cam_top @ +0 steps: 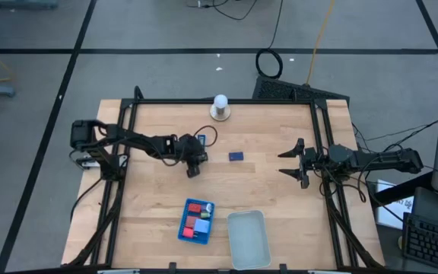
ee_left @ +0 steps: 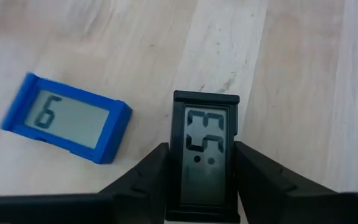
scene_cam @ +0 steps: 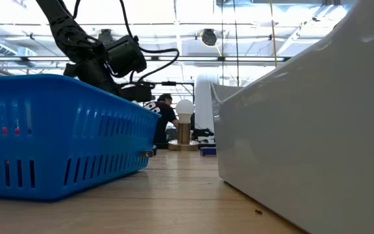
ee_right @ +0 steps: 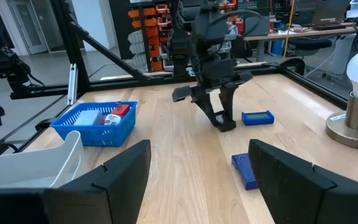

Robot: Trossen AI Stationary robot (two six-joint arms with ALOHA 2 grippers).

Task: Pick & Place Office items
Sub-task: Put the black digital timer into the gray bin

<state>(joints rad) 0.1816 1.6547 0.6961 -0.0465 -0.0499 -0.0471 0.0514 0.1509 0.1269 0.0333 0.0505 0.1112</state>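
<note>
Left end effector (cam_top: pixel 192 167): lowered onto the desk (cam_top: pixel 158 205); fingers (ee_left: pixel 148 168) are seen pressed to both sides of a black clock (ee_left: pixel 205 155), judged gripped for lifting.
Black clock display: "55" may be read.
Blue clock (ee_left: pixel 67 118): lies flat just beside the black one; "6" is shown.
Blue basket (cam_top: pixel 197 221): at the near edge, red and blue pieces inside; judged the drop point.
Dark blue piece (cam_top: pixel 236 157): loose at mid-desk.
Right end effector (cam_top: pixel 293 163): held wide, nothing in it, parked at the right edge.
</note>
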